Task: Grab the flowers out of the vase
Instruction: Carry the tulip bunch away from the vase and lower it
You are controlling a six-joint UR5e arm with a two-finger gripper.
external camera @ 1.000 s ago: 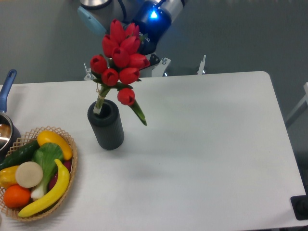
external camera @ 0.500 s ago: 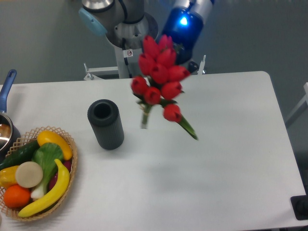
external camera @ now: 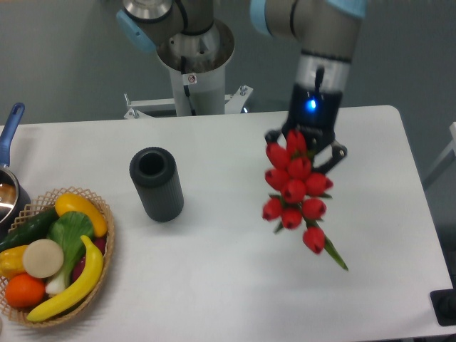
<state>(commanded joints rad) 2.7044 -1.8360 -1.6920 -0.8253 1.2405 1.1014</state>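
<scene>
I have the flowers (external camera: 296,192) out of the vase (external camera: 156,184) now. A second ago the stems were only just lifting from its mouth, half a second ago the bunch was swinging over the middle of the counter (external camera: 228,285), and in this frame it hangs over the right half, well apart from the vase. The vase stands upright where it was, its round mouth showing dark, nothing left in it that I can make out. The gripper (external camera: 305,142) sits right above the buds, its jaws closed on the flowers as far as I can judge, since the bunch hangs free of the counter; the contact itself is hidden behind the red heads. One leaf trails down to the lower right. The basket (external camera: 105,235) of fruit and the blue-handled pot (external camera: 8,132) at the left edge have not shifted. I would call the pick-up itself done
</scene>
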